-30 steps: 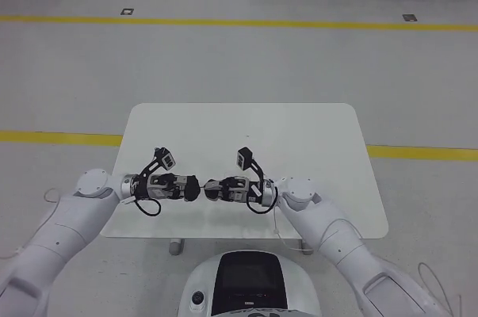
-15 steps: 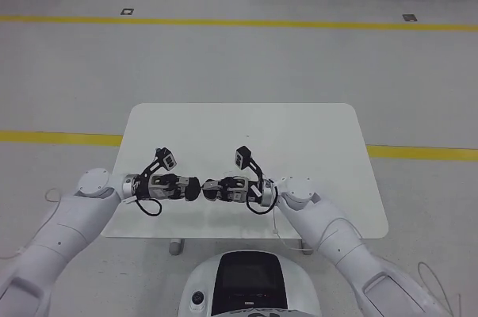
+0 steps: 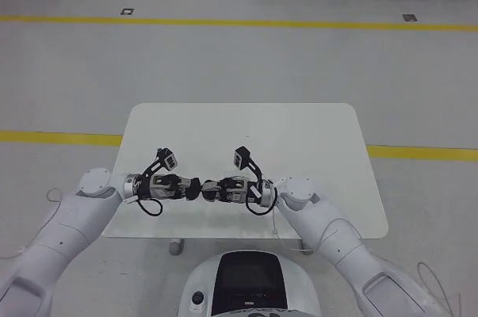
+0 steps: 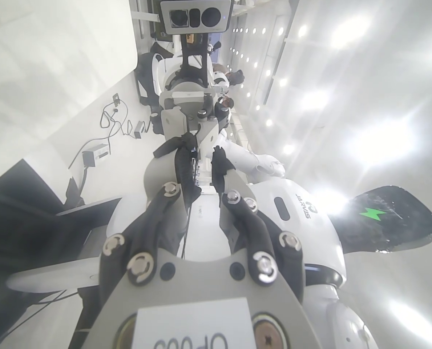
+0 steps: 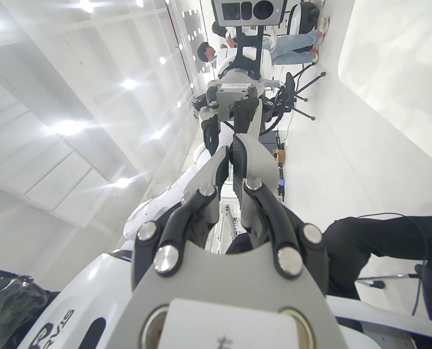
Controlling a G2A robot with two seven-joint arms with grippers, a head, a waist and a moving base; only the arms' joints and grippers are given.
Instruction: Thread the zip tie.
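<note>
My left pincer [image 3: 193, 190] and right pincer [image 3: 210, 190] face each other, tips nearly touching, over the near part of the worktop [image 3: 302, 135]. The right stands almost together, and whatever sits inside it is hidden. A thin dark strip, seemingly the zip tie [image 4: 185, 225], runs along my left pincer. I cannot tell whether that one grips it.

Left pincer [image 3: 193, 190] facing right pincer [image 3: 209, 190], tips close, above table's [image 3: 302, 143] near edge.
</note>
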